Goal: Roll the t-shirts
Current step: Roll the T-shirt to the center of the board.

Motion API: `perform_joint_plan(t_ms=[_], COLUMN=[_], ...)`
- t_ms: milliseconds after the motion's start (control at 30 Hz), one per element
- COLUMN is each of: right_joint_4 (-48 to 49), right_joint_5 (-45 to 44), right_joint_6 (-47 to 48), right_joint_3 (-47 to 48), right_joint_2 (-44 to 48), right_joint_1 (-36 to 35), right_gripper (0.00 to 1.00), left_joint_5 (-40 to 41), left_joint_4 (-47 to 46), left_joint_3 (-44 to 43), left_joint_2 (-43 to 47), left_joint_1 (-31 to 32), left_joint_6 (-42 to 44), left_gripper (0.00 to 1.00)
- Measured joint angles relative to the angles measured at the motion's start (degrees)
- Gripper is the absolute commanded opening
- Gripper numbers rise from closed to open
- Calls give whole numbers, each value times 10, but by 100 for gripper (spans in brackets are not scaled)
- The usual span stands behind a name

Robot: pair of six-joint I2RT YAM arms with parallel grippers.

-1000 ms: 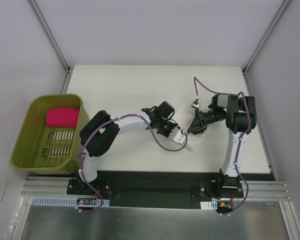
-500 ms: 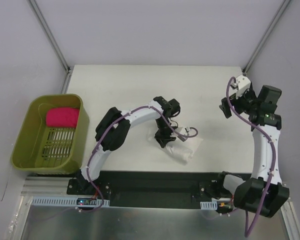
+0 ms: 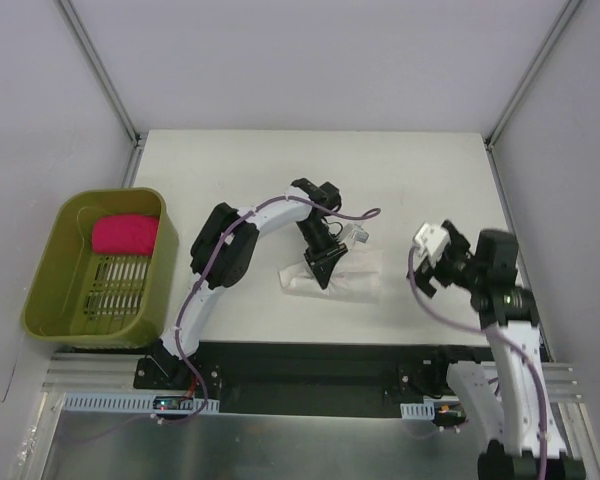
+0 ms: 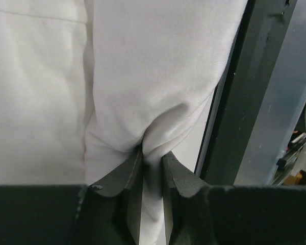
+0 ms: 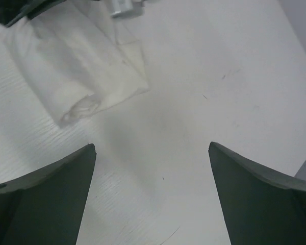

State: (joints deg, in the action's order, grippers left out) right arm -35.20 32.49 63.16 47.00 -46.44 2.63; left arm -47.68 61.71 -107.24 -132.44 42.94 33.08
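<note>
1. One white t-shirt (image 3: pixel 355 280) is all we've got on the table (image 3: pixel 230 170). It sits a bit below the middle of the overhead frame as a long, loose bundle lying left to right. No red print shows in any view, so we can't tell which side is facing out.
2. The left gripper (image 4: pixel 152 154) is clamped on a pinch of that cloth. In its wrist view the fabric bunches into the narrow gap between the fingers, then fans out toward the top of the frame.
3. The right gripper (image 5: pixel 152 147) is spread wide with nothing in it, hovering apart from the bundle at the right of the overhead frame. Its wrist view catches one end of the shirt in the upper left.
4. Our read is that we're mid-roll, and the roll looks pretty slack. To do this bit well, we'd hold the pinch low to the table and turn the cloth over itself evenly. We'd also bring the free gripper in to pin the loose end so it doesn't spring open.
5. Over at the left edge, an olive basket (image 3: pixel 50 270) holds a pink bundle (image 3: pixel 125 233), well apart from the action.
</note>
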Motion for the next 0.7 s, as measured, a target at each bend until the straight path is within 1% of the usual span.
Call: perform_joint_plan(t_ms=[67, 100, 133, 200, 300, 533, 700], right_joint_4=[-16, -34, -55, -101, -123, -70, 17], right_joint_5=[-3, 0, 8, 26, 36, 34, 13], right_joint_6=[38, 59, 76, 108, 119, 125, 125], right_joint_3=[-61, -68, -66, -55, -53, -67, -99], right_joint_2=[110, 129, 126, 79, 2, -41, -82], right_joint_1=[-48, -67, -81, -106, -129, -211, -278], right_gripper=[98, 99, 99, 98, 98, 98, 98], left_joint_5=[-3, -4, -5, -5, -5, -13, -17], left_joint_4=[-5, -8, -10, -11, -17, -19, -19], left_joint_3=[-1, -3, -5, -15, -19, -18, -17], left_joint_2=[0, 0, -1, -5, -7, -7, -7], left_joint_1=[-10, -12, -12, -10, -9, -9, -10], left_joint_6=[-21, -28, -36, -44, -51, -55, -56], left_gripper=[19, 20, 20, 20, 22, 25, 27])
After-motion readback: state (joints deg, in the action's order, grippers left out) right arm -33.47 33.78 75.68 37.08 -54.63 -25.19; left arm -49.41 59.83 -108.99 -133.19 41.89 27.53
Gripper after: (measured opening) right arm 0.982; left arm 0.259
